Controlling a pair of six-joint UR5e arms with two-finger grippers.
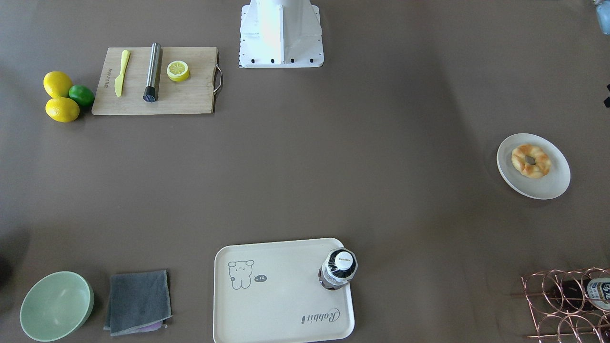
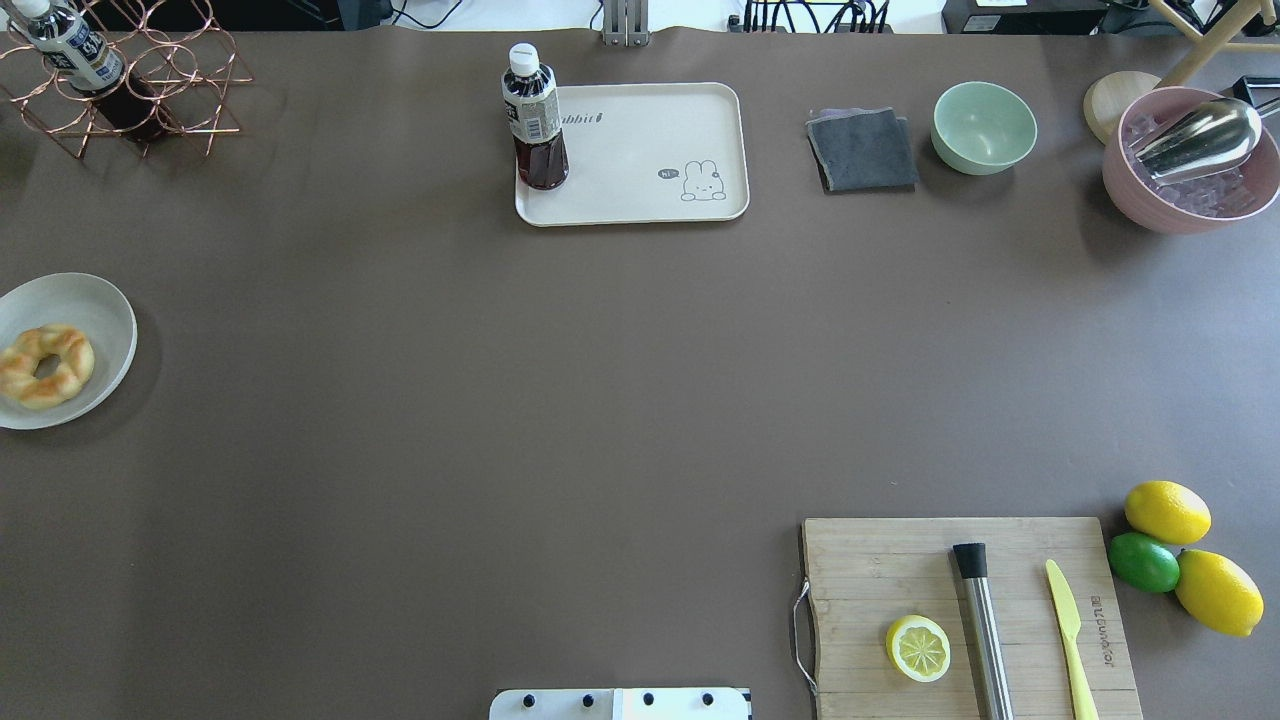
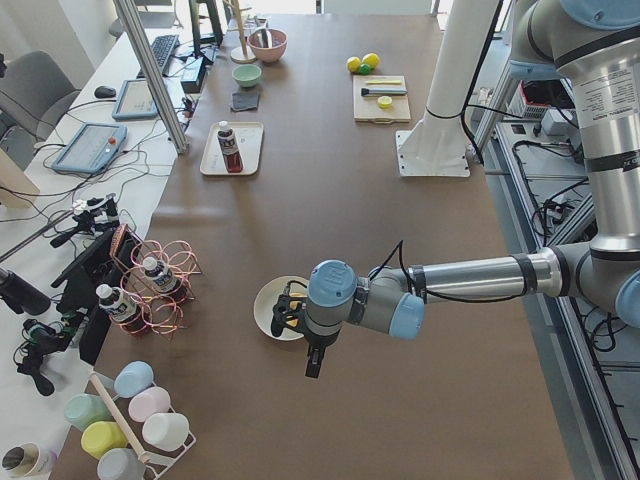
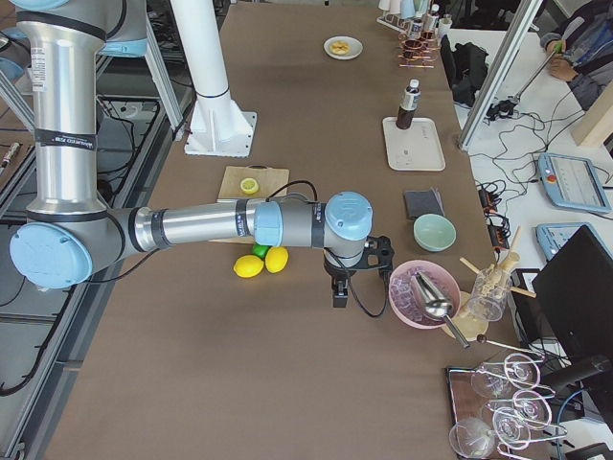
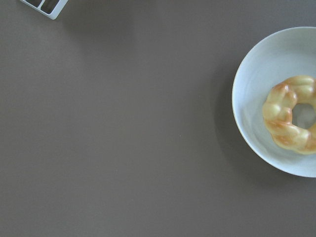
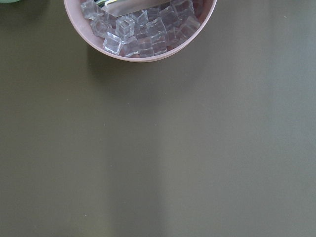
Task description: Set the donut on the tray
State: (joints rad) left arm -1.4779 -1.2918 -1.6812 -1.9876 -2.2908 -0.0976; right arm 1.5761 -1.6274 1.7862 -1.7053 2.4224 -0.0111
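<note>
The donut [image 1: 531,161] lies on a round white plate [image 1: 548,186] at the table's left end, also in the overhead view [image 2: 45,365] and the left wrist view [image 5: 291,121]. The cream rabbit tray [image 2: 640,150] sits at the far middle edge, also in the front view [image 1: 281,295]. My left gripper [image 3: 313,362] hangs above the table beside the plate; it shows only in the left side view, and it is open. My right gripper [image 4: 338,292] hangs near the pink ice bowl [image 4: 421,292]; it is open too.
A dark drink bottle [image 2: 537,120] stands on the tray's left corner. A grey cloth [image 2: 862,150], a green bowl [image 2: 984,127], a copper bottle rack [image 2: 120,80], and a cutting board [image 2: 960,600] with a lemon half, lemons and a lime lie around the table.
</note>
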